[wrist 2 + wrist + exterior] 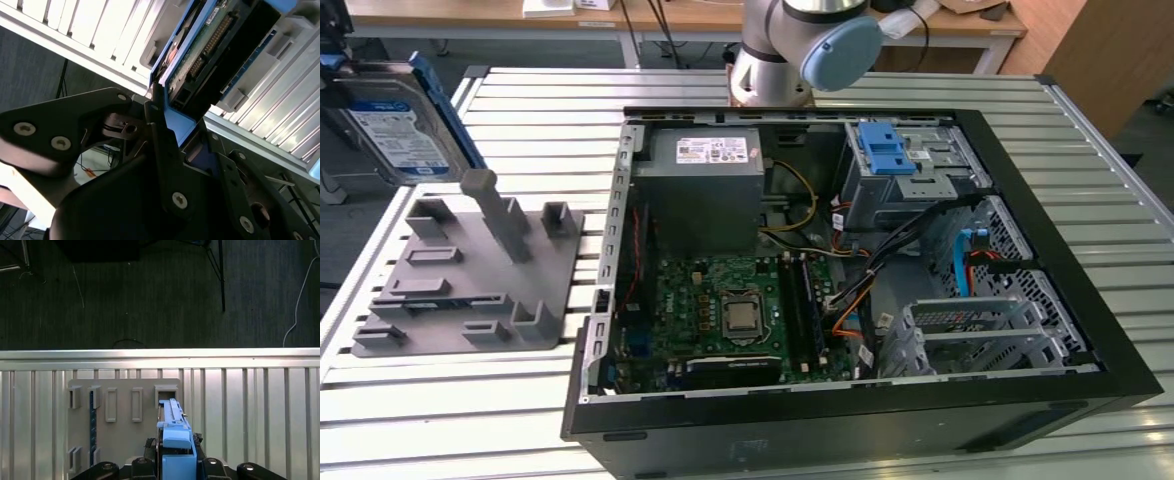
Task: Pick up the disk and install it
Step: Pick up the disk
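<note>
End effector (180, 117) clamped on flat rectangular silver disk in bright blue plastic carrier frame (394, 120). Long axis runs straight out from fingers. Grey plastic fixture (120, 410) beneath, not touching. Open black computer case (854, 440) well off to side.

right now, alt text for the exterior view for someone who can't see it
The disk, silver in a blue frame, hangs at the exterior view's left over a grey holder plate on the slatted table. Beside it lies an open computer case, motherboard exposed.
</note>
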Tool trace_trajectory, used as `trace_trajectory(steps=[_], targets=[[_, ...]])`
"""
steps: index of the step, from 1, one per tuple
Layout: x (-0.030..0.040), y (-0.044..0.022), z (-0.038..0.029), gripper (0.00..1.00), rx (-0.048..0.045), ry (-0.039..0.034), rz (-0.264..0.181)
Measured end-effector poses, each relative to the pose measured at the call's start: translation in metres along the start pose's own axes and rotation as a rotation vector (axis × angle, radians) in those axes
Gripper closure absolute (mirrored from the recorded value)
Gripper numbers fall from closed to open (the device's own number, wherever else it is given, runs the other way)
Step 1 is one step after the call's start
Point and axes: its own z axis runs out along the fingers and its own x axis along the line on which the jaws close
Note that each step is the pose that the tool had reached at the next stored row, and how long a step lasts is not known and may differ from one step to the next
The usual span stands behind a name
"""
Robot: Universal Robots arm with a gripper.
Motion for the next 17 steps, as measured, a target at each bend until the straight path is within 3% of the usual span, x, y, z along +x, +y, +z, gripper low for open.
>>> trace_trajectory(steps=[4,17], targets=[[-0.0002,0.0,-0.0106,0.64,-0.0001,0.0005,0.0],[-0.0002,0.0,-0.0111,0.64,-0.0002,-0.0058,0.0]])
